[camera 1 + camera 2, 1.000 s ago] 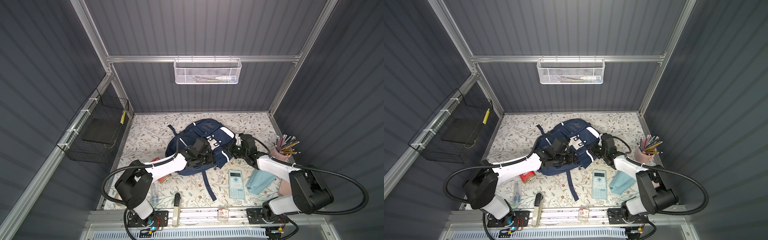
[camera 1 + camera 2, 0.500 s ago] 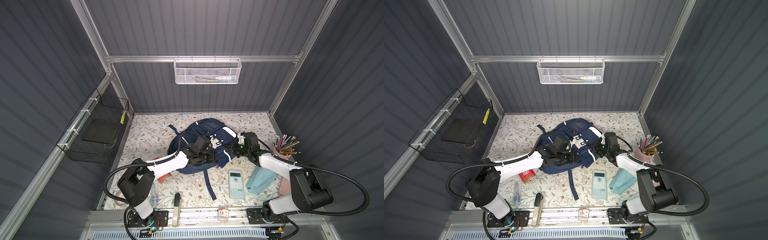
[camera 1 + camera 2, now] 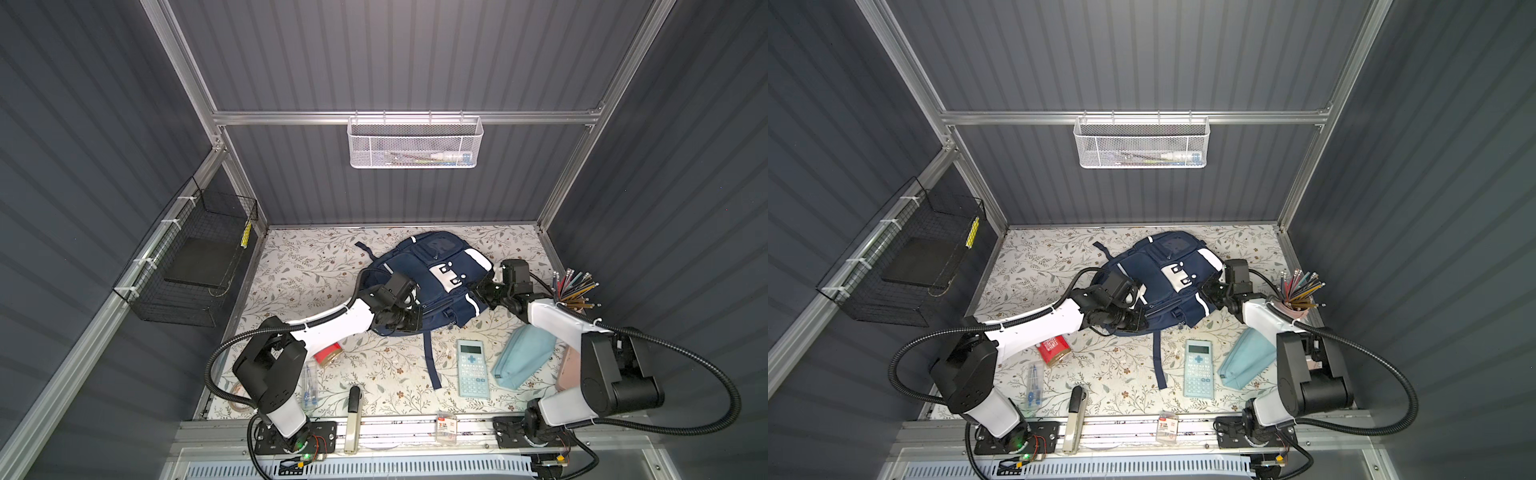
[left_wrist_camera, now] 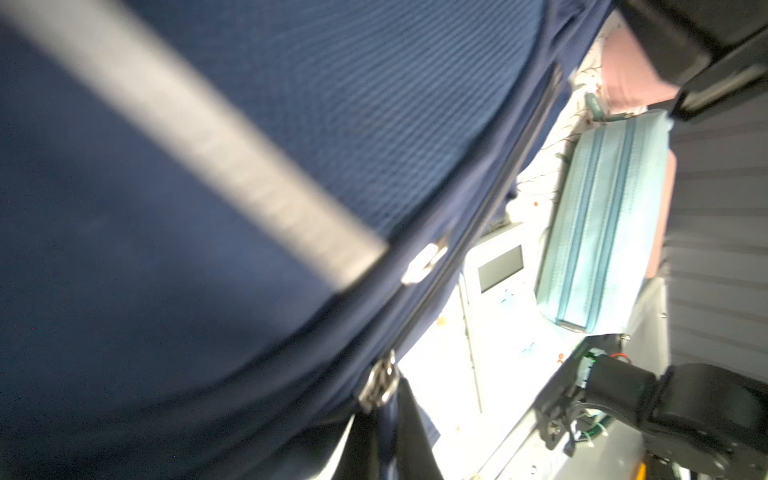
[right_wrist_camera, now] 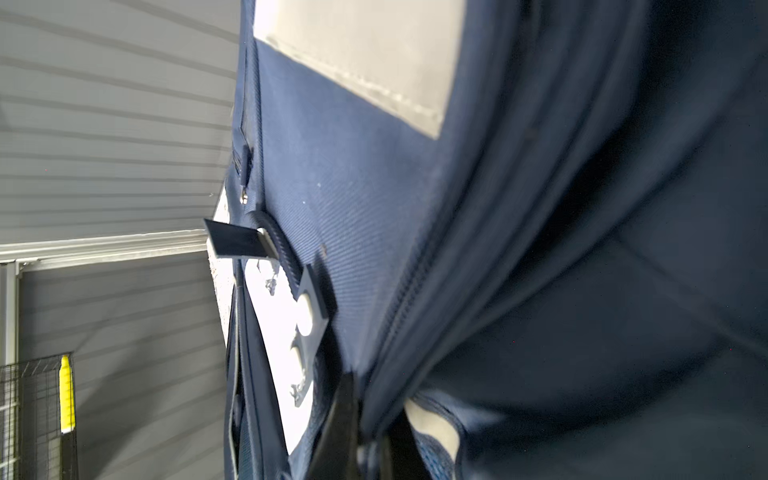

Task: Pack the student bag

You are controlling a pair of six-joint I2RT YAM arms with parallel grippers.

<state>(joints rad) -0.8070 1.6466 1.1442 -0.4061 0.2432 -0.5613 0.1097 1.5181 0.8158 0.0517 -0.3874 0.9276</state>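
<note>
Left gripper (image 3: 409, 321) is clamping onto navy cloth at the near left edge of the student bag (image 3: 428, 266). Its jaws are pressing together on the fabric just beside a metal zip pull (image 4: 380, 384) in the left wrist view. Right gripper (image 3: 481, 291) is pinching the bag's right side the same way, with its jaws closing tight on a fold along a zip line, under a white stripe (image 5: 365, 54) in the right wrist view.

Nearest the front, a black-and-cream stapler (image 3: 353, 415) and a small card packet (image 3: 446, 426) are lying on the rail. Further in, a clear sleeve of blue tools (image 3: 309, 382), a red tin (image 3: 326, 355) partly under the left arm, a pale calculator (image 3: 471, 368) and a light-blue pouch (image 3: 523, 359) are lying on the floral table (image 3: 299, 266). Beyond them the bag is lying flat across the middle of the table, and one strap (image 3: 430, 361) is trailing forward between the tin and the calculator. A cup of pencils (image 3: 575, 289) is standing at the right edge, close to the right arm. A black wire basket (image 3: 191, 266) is hanging on the left wall and a white mesh basket (image 3: 415, 143) is hanging on the far rail
</note>
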